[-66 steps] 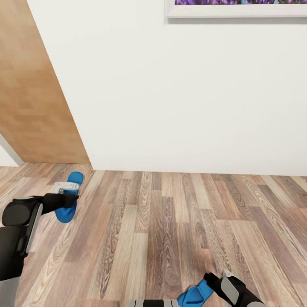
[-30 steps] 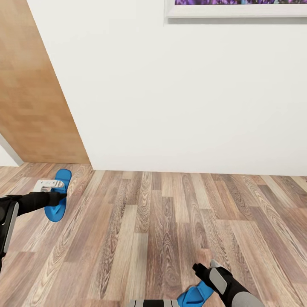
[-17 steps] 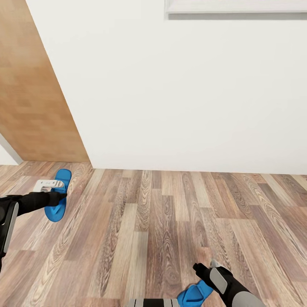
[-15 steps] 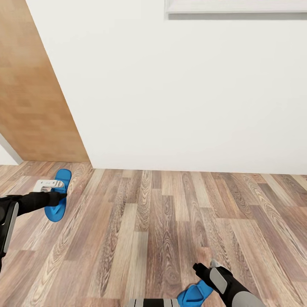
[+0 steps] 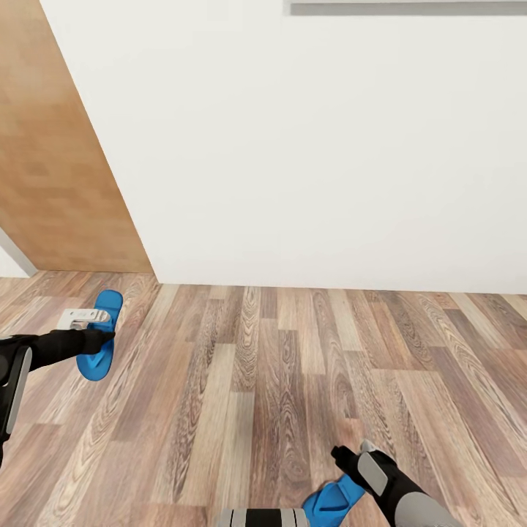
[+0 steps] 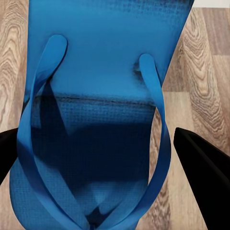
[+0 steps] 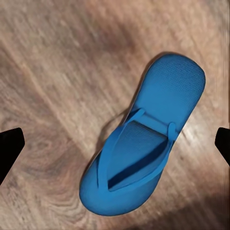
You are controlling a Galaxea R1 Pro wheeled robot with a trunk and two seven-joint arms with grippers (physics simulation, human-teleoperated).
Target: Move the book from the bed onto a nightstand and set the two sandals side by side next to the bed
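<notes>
One sandal was held above the wood floor in the left gripper, jaws apart astride it. The other sandal lay below the right gripper, jaws likewise apart. Wrist views revealed toe straps; the head view showed the white wall.

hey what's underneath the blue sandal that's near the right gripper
The blue sandal lies flat on the wood-plank floor, under the open right gripper. Whatever is directly beneath its sole is covered.
</notes>
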